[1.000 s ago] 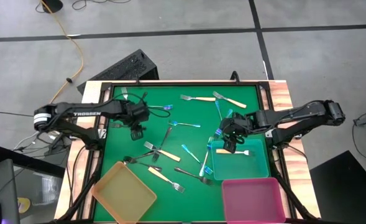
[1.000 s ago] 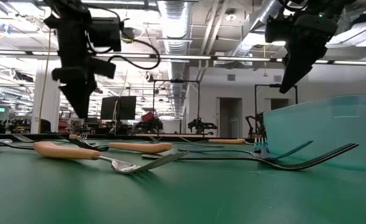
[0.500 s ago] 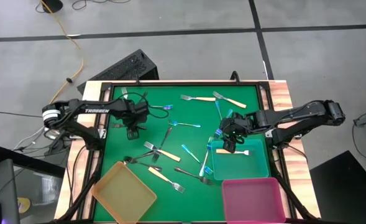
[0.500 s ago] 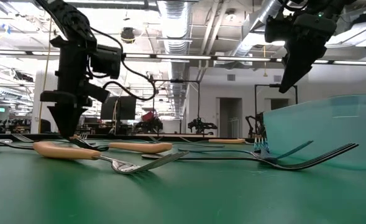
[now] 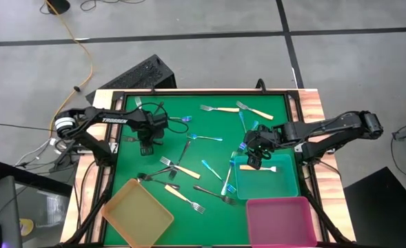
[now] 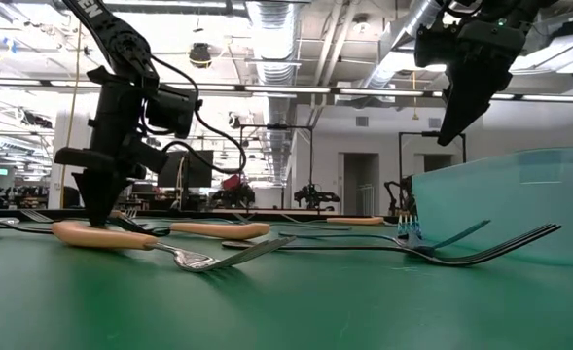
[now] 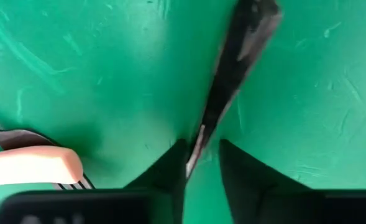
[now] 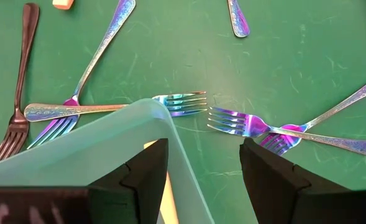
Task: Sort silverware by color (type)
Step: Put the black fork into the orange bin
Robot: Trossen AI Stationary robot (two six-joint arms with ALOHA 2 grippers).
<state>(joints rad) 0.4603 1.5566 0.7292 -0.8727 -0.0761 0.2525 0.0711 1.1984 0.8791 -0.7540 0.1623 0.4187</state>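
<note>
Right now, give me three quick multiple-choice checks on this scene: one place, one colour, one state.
1. Where is the left gripper?
A) over the pink tray
B) low at the mat's left part, at a dark fork
C) over the yellow tray

2. Which tray holds a fork?
A) yellow
B) pink
C) teal

3. How are the right gripper's jaws?
A) open, empty
B) shut on a blue fork
C) shut on a tray rim

1 B: its wrist view shows the dark fork right at its tip.
2 C: a cream-handled fork lies inside.
3 A: the jaws stand apart with nothing between them.
</note>
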